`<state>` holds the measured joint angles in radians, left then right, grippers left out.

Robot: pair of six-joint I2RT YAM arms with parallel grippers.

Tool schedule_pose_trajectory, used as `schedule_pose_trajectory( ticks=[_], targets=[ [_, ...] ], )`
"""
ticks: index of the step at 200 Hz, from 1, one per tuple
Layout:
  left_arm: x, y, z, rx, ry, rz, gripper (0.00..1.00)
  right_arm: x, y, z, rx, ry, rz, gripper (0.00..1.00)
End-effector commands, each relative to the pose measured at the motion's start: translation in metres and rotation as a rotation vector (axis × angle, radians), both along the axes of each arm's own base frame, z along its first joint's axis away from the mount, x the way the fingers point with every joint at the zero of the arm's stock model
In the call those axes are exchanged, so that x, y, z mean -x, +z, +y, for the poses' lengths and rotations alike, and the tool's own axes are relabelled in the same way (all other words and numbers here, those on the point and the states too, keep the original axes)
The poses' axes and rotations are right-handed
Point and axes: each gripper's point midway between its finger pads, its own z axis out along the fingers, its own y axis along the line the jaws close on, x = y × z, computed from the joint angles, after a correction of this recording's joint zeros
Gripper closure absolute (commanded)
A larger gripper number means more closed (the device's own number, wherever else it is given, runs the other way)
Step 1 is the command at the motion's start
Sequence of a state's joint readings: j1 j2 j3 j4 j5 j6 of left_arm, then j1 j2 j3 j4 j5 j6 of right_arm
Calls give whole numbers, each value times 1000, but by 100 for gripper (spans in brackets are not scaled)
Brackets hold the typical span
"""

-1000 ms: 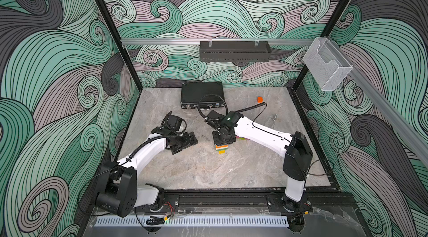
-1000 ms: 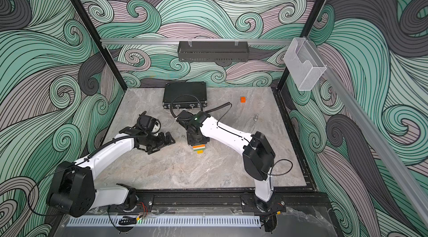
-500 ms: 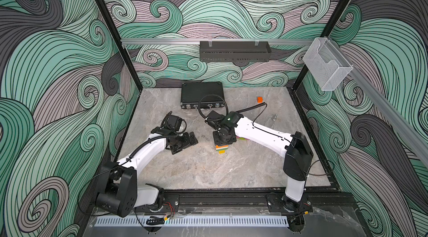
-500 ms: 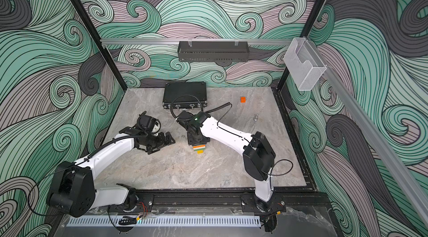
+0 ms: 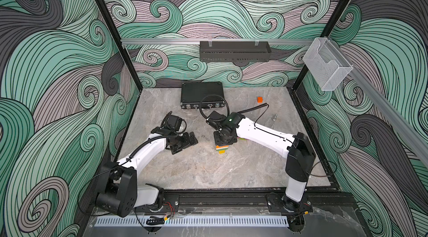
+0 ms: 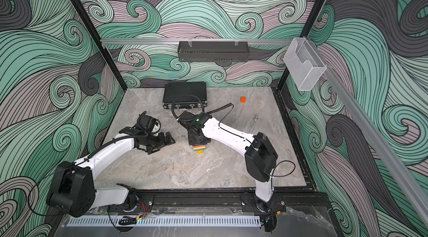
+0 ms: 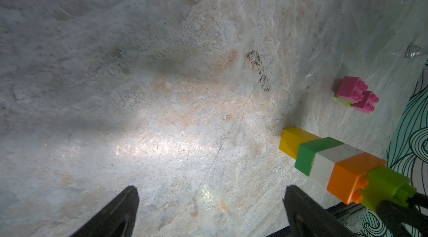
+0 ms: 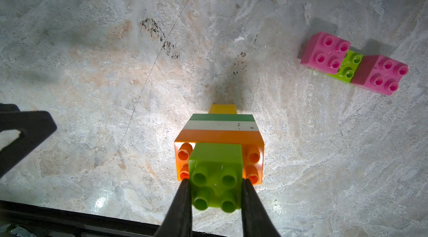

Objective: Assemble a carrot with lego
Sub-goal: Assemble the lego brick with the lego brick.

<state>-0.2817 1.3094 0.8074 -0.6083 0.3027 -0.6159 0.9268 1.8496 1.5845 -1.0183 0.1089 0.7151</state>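
The carrot stack (image 8: 220,129) is gripped by the right gripper (image 8: 216,183) in front of the black briefcase (image 5: 201,92), on the side toward the arm bases. The jaws are clamped on the lime green brick (image 8: 216,161) at the stack's upper end, with one finger pressed against each side of it. Below that brick, orange, white, dark green and yellow bands are seen in that order. The yellow tip is pointed down at the marble table (image 5: 208,173). Whether the tip is touching the surface cannot be told.

Two pink bricks (image 8: 325,53) are found pressed onto one lime oblong brick (image 8: 349,65), and two lime studs are left showing between them. This piece is lying flat on the table, also in front of the briefcase, and it is not joined to the stack.

The left gripper (image 7: 212,191) is held over bare table in front of the briefcase's left corner. Its jaws are spread wide apart and nothing is caught between them.

A small orange cube (image 5: 259,99) is seen beside the briefcase on its right, apart from it. A small metal piece (image 5: 274,117) is set further out on that same side, away from the case.
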Motion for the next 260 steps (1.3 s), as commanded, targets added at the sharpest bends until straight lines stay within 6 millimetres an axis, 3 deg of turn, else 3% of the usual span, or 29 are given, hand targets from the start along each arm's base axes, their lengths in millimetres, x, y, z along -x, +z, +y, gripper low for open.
schedule_pose_trajectory(
  ticks=[1,92,166,213,260],
  targets=[
    [-1,3,4,-8,9,-11,1,11,-27,-17,52,-24,79,76],
    [-2,4,6,-13,12,-15,1,13,-38,-10,19,-12,118,75],
    [-4,5,6,-14,13,-17,1,1,-9,-5,-34,-5,46,58],
    [-4,5,6,-15,14,-16,1,-3,1,-1,-57,1,24,52],
    [-4,5,6,-15,14,-17,1,-7,25,0,-92,0,-26,48]
  ],
)
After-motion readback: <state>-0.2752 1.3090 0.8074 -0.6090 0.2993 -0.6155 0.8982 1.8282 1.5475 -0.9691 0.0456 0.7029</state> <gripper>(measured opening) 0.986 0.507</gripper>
